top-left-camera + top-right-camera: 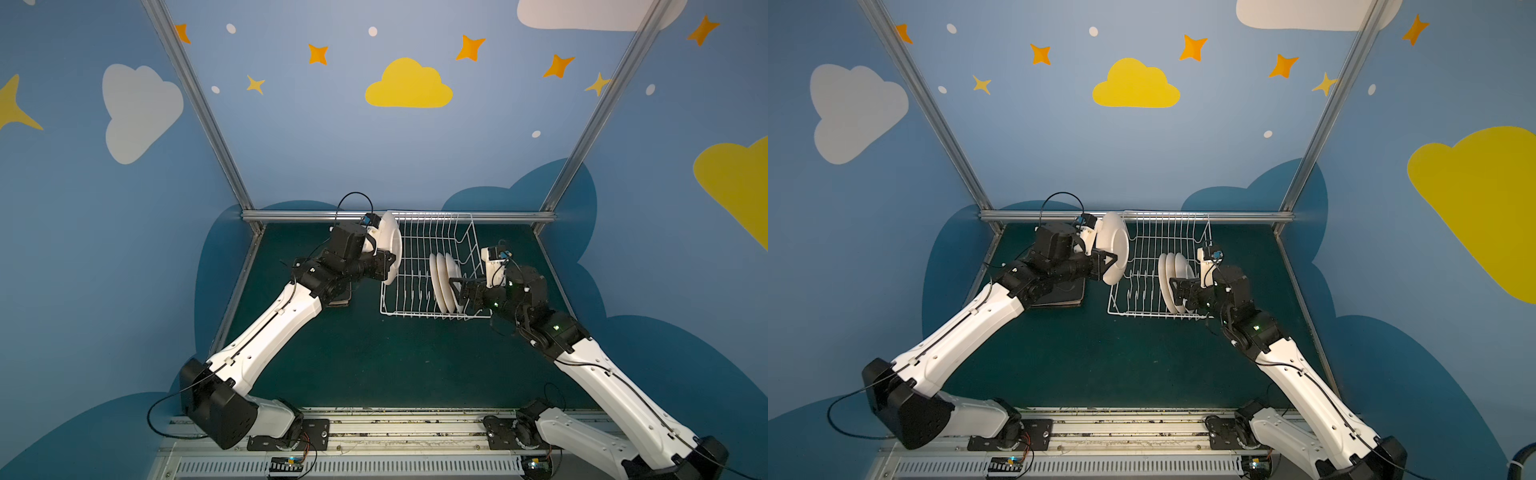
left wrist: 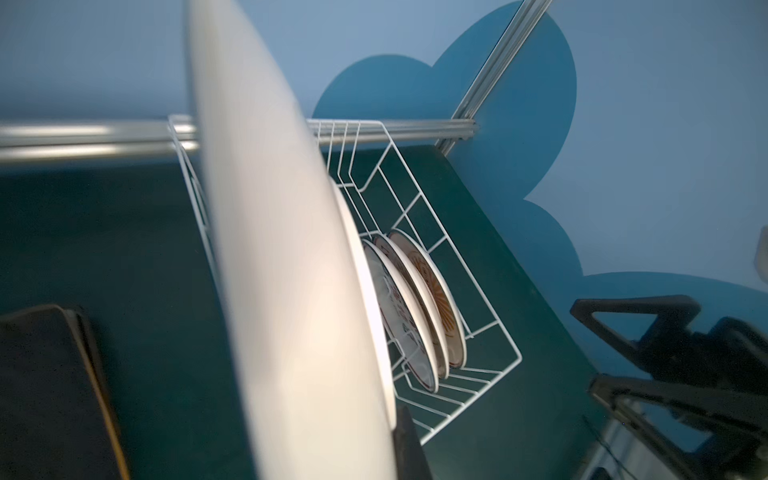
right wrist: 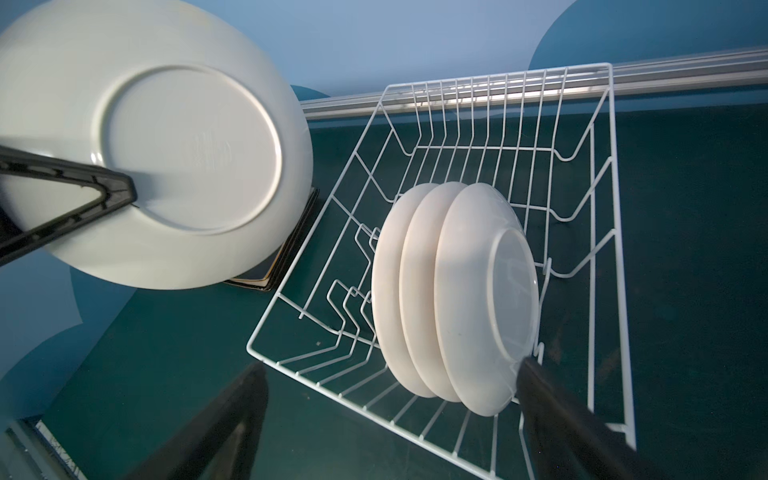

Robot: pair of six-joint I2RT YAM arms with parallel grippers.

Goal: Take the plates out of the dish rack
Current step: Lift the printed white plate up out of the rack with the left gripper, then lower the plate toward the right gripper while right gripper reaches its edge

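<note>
My left gripper [image 1: 384,266] [image 1: 1108,259] is shut on the rim of a round white plate [image 1: 392,245] [image 1: 1115,243] [image 2: 282,270] [image 3: 187,145], held upright in the air over the left end of the white wire dish rack [image 1: 432,213] [image 1: 1167,213] [image 2: 519,357] [image 3: 611,66]. Three more round white plates [image 1: 444,286] [image 1: 1169,282] [image 2: 419,316] [image 3: 457,291] stand on edge in the rack's near right part. My right gripper [image 1: 457,291] [image 1: 1177,291] [image 3: 390,368] is open at their lower rims, one finger [image 3: 552,407] against the back of the nearest plate.
A flat stack of dark square plates [image 1: 340,299] [image 1: 1067,297] [image 2: 45,395] [image 3: 286,257] lies on the green table [image 1: 374,361] left of the rack, partly under my left arm. An aluminium rail [image 1: 291,216] and the blue wall run close behind the rack.
</note>
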